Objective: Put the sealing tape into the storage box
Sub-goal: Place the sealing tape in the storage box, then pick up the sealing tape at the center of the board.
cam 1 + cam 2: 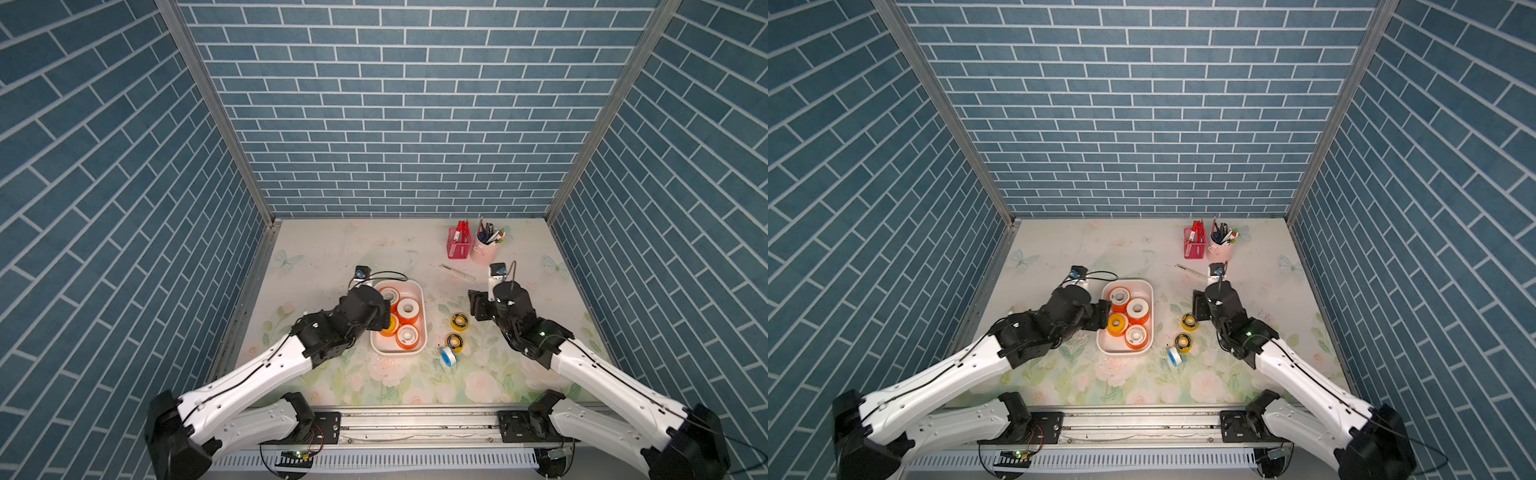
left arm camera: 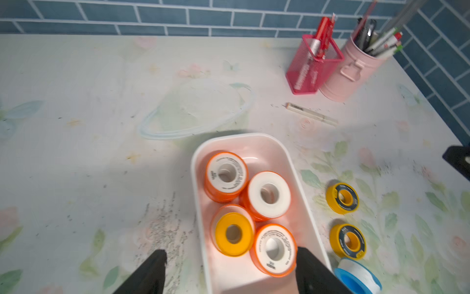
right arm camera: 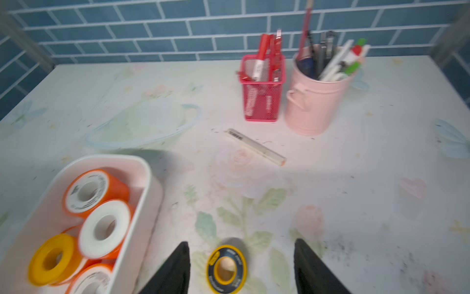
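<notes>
Roughly, the job looks past halfway. Four spools point(image 1: 1137, 309) show in the box point(image 2: 241, 135), and the yellow one there seems to rest on a fifth. Three lie out on the bench point(image 1: 332, 257) just beside the box: a far yellow spool point(image 3: 226, 268), a near yellow spool point(image 1: 455, 341) and a blue spool point(image 1: 449, 355). The left end effector point(image 2: 231, 250) hangs over the box's left edge, jaws wide and empty. The right end effector point(image 3: 241, 243) hovers with jaws apart above the far yellow spool, not touching it. That spool is probably next to be gripped.
</notes>
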`<state>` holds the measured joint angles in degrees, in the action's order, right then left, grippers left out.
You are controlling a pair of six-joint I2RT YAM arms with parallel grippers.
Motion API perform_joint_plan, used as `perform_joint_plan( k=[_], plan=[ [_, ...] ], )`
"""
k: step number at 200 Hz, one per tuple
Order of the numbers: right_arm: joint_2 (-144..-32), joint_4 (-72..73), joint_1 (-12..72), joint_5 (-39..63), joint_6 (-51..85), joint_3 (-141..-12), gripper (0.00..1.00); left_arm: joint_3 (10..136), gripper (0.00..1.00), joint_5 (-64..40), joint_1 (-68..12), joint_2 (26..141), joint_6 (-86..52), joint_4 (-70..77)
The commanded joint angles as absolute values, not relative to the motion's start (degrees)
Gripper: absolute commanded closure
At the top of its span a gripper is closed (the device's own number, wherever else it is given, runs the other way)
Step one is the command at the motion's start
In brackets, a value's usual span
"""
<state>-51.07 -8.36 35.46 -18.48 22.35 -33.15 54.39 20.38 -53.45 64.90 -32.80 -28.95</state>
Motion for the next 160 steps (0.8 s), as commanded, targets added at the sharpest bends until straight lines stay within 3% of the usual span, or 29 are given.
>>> perform_joint_plan(
  k=[1,37,79,160],
  plan=[
    [-44.6,-4.94,31.14,-22.01,24.51,-26.21,0.36,60.89,0.17,22.06,-59.39,74.7,-33.73,-26.41],
    [-40.67,-1.52,24.35,-20.47,26.23,-19.02,0.36,72.11,0.17,17.59,-63.85,92.79,-33.33,-22.62],
    [-43.3,2.94,22.34,-19.38,27.11,-15.38,0.34,88.23,0.15,13.75,-65.91,112.16,-32.99,-25.97],
    [-45.42,4.92,20.39,-16.26,27.07,-14.33,0.32,95.83,0.12,13.56,-65.57,125.33,-33.81,-27.63]
  ],
)
